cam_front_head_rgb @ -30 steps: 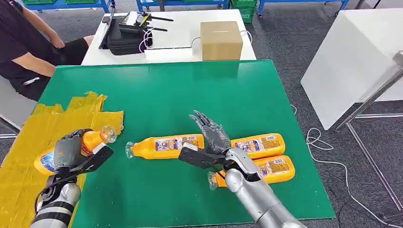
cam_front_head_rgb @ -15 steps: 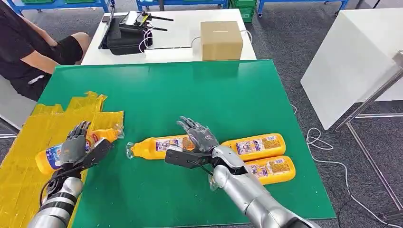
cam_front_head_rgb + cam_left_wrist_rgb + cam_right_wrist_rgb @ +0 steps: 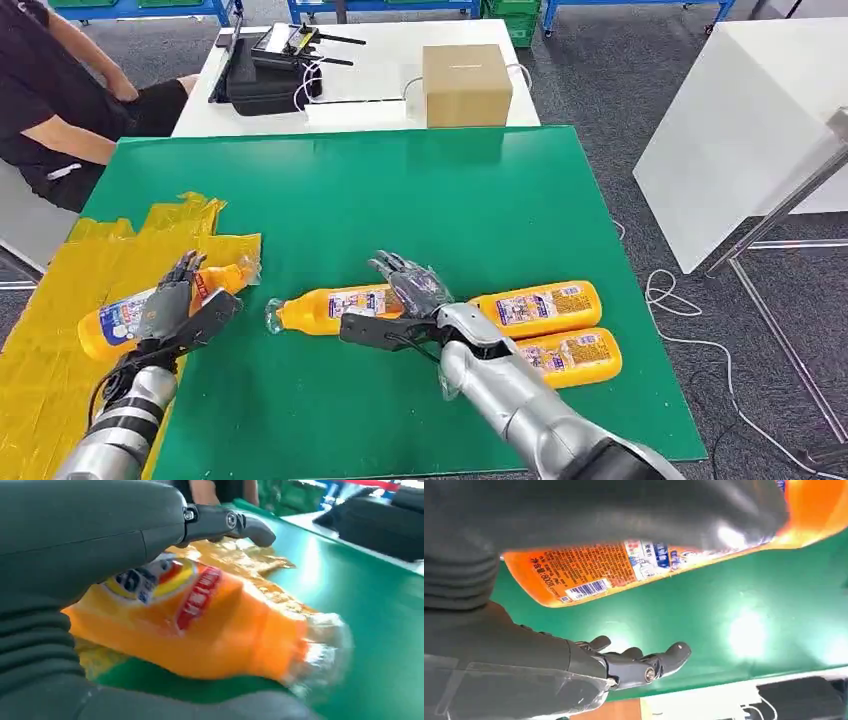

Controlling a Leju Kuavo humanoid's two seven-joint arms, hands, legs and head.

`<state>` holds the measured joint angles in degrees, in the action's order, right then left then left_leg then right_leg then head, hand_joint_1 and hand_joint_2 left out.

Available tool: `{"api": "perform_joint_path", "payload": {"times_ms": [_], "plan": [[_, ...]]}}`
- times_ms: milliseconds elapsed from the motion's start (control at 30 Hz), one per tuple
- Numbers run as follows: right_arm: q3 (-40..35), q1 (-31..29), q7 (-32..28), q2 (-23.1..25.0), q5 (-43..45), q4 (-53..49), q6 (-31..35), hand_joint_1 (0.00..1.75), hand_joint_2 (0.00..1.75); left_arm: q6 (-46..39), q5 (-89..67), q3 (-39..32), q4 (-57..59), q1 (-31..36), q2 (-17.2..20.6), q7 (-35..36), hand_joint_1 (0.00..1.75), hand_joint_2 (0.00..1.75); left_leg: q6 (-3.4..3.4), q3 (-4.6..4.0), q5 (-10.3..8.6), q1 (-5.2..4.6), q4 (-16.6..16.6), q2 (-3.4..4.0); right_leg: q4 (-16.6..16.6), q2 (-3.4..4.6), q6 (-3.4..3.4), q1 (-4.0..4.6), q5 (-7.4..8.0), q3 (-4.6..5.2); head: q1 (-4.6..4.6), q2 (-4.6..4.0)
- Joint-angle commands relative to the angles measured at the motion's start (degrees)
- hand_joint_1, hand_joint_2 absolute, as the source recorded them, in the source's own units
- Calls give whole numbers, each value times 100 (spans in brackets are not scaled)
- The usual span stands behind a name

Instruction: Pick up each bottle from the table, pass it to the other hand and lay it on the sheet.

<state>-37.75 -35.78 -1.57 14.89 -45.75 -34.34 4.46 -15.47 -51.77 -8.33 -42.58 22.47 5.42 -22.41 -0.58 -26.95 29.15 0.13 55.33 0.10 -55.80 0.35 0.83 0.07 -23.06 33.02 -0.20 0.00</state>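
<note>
My left hand (image 3: 170, 310) is open, the fingers spread over the orange bottle (image 3: 130, 315) that lies on the yellow sheet (image 3: 60, 300) at the left edge of the green table (image 3: 400, 190). Its cap end points to the middle of the table. I cannot tell if the fingers touch it.

My right hand (image 3: 410, 300) is open too, fingers apart above the next bottle (image 3: 335, 305), which lies flat near the middle of the table. Two more bottles (image 3: 545, 305) lie side by side near the front right corner.

I judge these bottles are full, so rather heavy, with a smooth, stiff plastic body that can roll and slip. I would take the next bottle around the labelled middle of the body, not at the narrow neck, so it stays balanced for the passing to my left hand.
</note>
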Motion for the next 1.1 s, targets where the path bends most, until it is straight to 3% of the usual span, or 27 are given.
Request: {"api": "perform_joint_path", "payload": {"times_ms": [33,200,433,467,533,933,1100], "plan": [[-283,-465,111,17,-140,919,28,0,175,688,799,-55,-12,-14,-141,-491,0,0,1,3,1,2,-2,-5,3,-6,5,2,-1,-6,0,0],[-564,-622,621,25,-583,1472,-598,0,175,1560,1903,26,-748,-240,-267,-983,0,0,0,1,2,5,0,-2,5,-4,6,4,1,-6,2,0],[-812,-531,787,44,-852,1772,-1272,0,175,1741,2244,344,-884,-167,-383,-989,0,0,0,3,1,3,-1,-17,5,-18,4,3,-4,-10,2,0],[-824,-515,784,27,-867,1764,-1286,143,175,1735,2270,364,-850,-141,-385,-990,0,0,1,8,0,3,-4,-15,8,-16,4,4,-3,-14,0,0],[-809,-499,792,11,-866,1763,-1309,171,175,1758,2389,350,-810,-124,-395,-1008,0,0,2,10,-2,4,-5,-19,13,-20,4,6,-1,-17,0,0],[-788,-493,802,-2,-864,1748,-1322,175,175,1801,2503,331,-879,-171,-407,-1054,0,0,1,29,-3,7,-7,-18,18,-20,5,10,2,-34,0,0],[-528,-432,742,10,-711,1668,-1003,175,175,1997,2820,356,-1249,-420,-494,-1085,0,0,2,32,-1,7,-9,-16,20,-18,5,10,1,-36,0,0]]}}
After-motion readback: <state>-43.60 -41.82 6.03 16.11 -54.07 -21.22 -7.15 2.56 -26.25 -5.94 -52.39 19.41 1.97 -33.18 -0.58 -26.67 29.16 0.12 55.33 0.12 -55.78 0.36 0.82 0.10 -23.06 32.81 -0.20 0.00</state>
